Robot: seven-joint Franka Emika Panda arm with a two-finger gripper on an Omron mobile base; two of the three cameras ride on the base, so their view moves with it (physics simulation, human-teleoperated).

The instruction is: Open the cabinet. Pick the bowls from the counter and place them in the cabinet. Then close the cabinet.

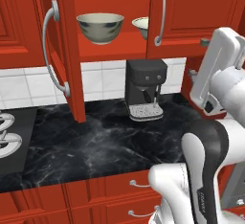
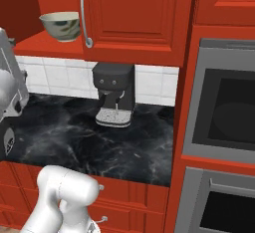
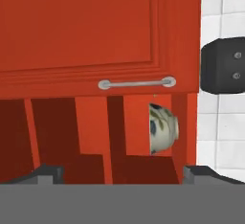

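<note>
Facing the cabinet (image 1: 110, 7), the robot had both bowls already on the red shelf inside it, so the work left was, by my reading, to shut the doors. Relative to the cabinet, its left door (image 1: 64, 50) stood swung far out toward the robot, edge-on in the left base view, with its long curved handle (image 1: 51, 50) running top to bottom, while the right door (image 1: 196, 12) lay nearly flat against the cabinet front, its handle (image 1: 161, 16) likewise upright. Inside the cabinet the deeper bowl (image 1: 100, 28) with bluish marks sat toward the left, and the shallower bowl (image 1: 141, 26) showed partly behind the right door's edge. Below the cabinet lay the black tabletop (image 1: 95, 146), bare of bowls, with a dark coffee machine (image 1: 145, 90) against the tiled wall. The hand view was rolled, so the right door's handle (image 3: 137, 83) ran across it, and the deeper bowl (image 3: 161, 128) appeared on its side just beyond the door edge; the door therefore lay straight ahead of the end effector (image 3: 122, 173). Its two tips (image 3: 48, 173) stood wide apart and held nothing. The open left door lay further off to the cabinet's left.
</note>
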